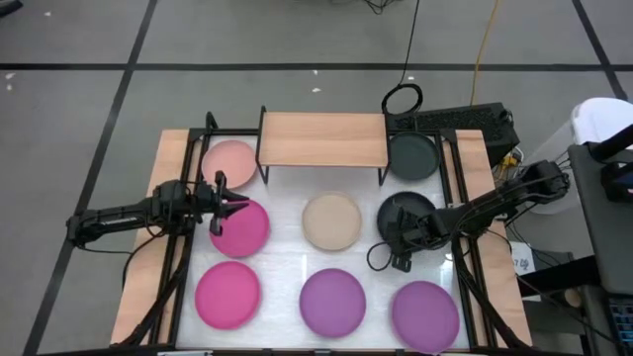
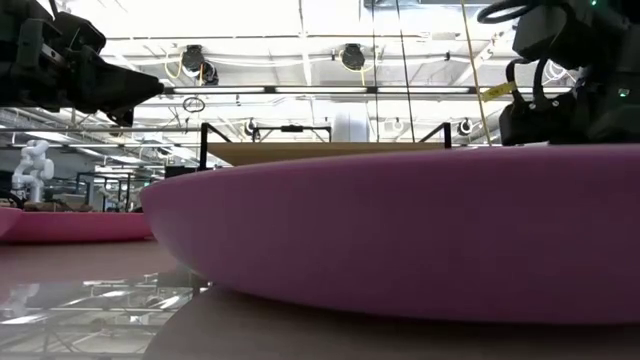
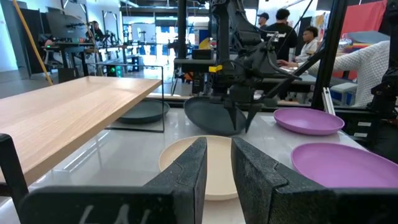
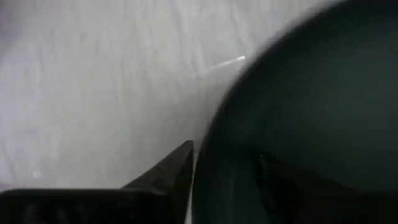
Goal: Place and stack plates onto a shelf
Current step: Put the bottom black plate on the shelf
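The shelf [image 1: 321, 138] stands at the table's far middle, its wooden top bare. A pale pink plate [image 1: 229, 163] lies to its left and a dark grey plate [image 1: 410, 156] to its right. Two magenta plates [image 1: 239, 229] [image 1: 227, 294], a beige plate [image 1: 331, 220] and two purple plates [image 1: 333, 300] [image 1: 425, 311] lie flat on the table. My right gripper [image 1: 398, 235] points steeply down over the near-left rim of a second dark grey plate [image 1: 407, 211], open astride that rim. My left gripper [image 3: 217, 168] hovers level over the far magenta plate, slightly open and holding nothing. My right gripper comes from above, slanting toward the table's left. One finger [image 4: 177, 165] stands outside the dark grey plate's rim [image 4: 214, 155] over the table, and the other [image 4: 277, 180] stands inside the plate. Whether the fingers touch the rim I cannot tell.
Black rails [image 1: 178, 257] run along the table's left and right sides beside wooden strips. The shelf's thin black legs [image 1: 260, 163] stand between the far plates. In the low view a plate [image 2: 400, 230] fills the foreground. People sit at desks [image 3: 292, 37] beyond the table.
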